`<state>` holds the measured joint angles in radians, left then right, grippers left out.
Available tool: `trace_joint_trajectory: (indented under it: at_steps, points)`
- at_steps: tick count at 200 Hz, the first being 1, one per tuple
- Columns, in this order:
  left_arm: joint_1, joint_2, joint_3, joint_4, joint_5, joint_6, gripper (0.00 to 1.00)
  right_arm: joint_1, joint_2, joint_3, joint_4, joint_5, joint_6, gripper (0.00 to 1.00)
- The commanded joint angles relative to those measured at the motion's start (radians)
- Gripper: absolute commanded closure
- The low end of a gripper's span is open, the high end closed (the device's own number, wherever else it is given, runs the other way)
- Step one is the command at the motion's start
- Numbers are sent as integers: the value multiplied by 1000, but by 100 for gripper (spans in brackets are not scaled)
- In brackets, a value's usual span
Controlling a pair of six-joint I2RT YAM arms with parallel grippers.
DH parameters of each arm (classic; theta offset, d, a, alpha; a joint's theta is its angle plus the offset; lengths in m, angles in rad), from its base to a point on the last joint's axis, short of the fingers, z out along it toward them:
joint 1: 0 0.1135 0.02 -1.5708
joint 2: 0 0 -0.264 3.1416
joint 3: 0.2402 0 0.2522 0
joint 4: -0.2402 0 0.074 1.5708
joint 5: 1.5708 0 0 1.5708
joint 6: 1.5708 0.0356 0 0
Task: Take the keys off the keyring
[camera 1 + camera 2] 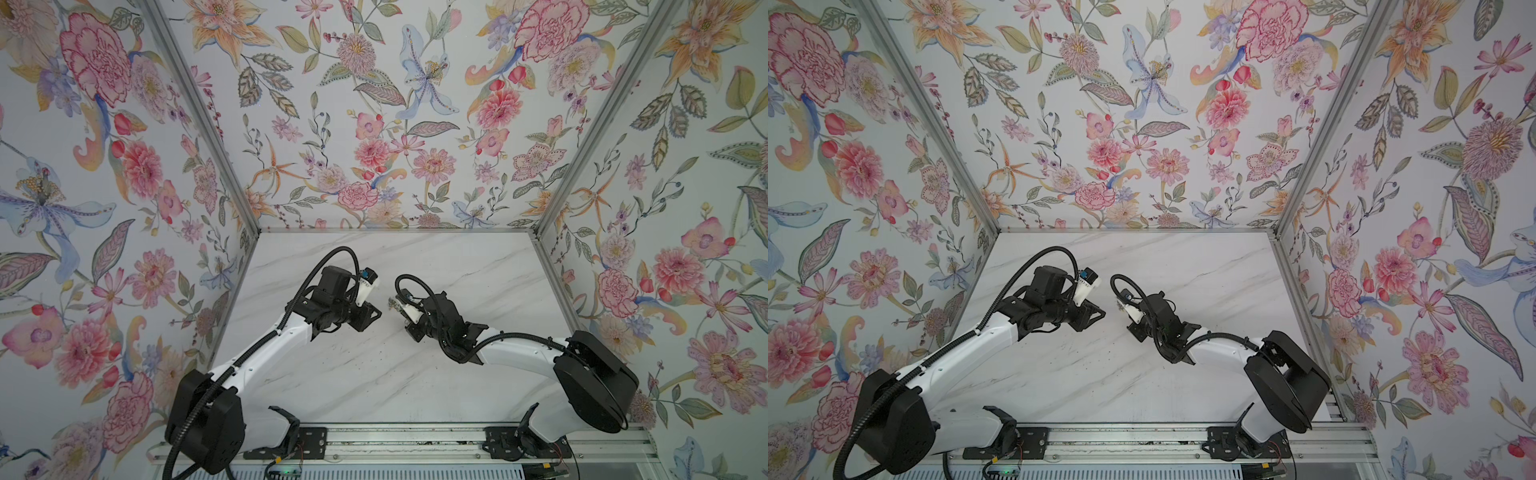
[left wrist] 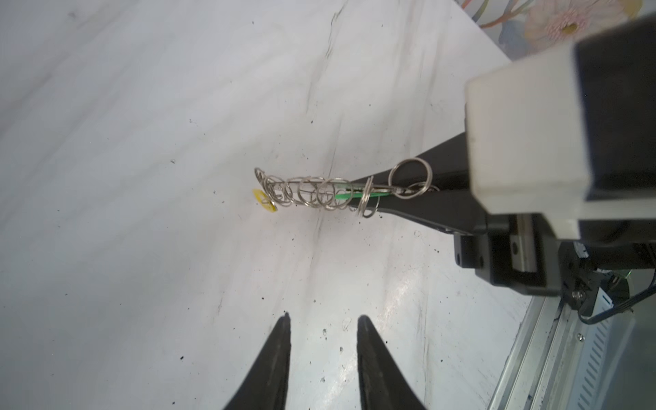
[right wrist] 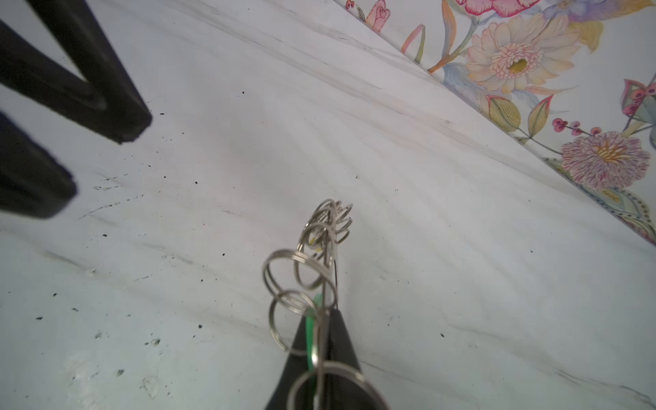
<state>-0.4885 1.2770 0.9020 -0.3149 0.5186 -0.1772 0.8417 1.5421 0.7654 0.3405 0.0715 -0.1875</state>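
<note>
Right gripper (image 3: 321, 316) clamped on keyring (image 2: 312, 193) rim, ring edge-on over marble tabletop (image 2: 142, 177). Green tag (image 2: 342, 194) at grip, yellow tag (image 2: 262, 200) at free end. Left gripper (image 2: 323, 319) parted, empty, apart from ring.

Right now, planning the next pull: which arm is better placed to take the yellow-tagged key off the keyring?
Left, probably. The right hand is shut on the keyring; the left hand is open, empty, facing the yellow tag at its free end.
</note>
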Motion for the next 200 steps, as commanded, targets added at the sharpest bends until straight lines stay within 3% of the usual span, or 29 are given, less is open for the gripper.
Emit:
trace_joint_trajectory:
  at_steps: [1, 21, 70, 200]
  points:
    - [7, -62, -140, 387, 115, -158, 65, 2, -33, 11, 37, 3, -4, 100]
    - [8, -77, -260, 638, 144, -254, 65, 0, -34, 8, 47, -13, 6, 100]
    - [10, 3, -369, 1005, 191, -359, 65, 0, -44, 9, 51, -36, 22, 100]
    - [9, 179, -370, 1196, 256, -450, 78, -1, -30, 14, 58, -48, 33, 100]
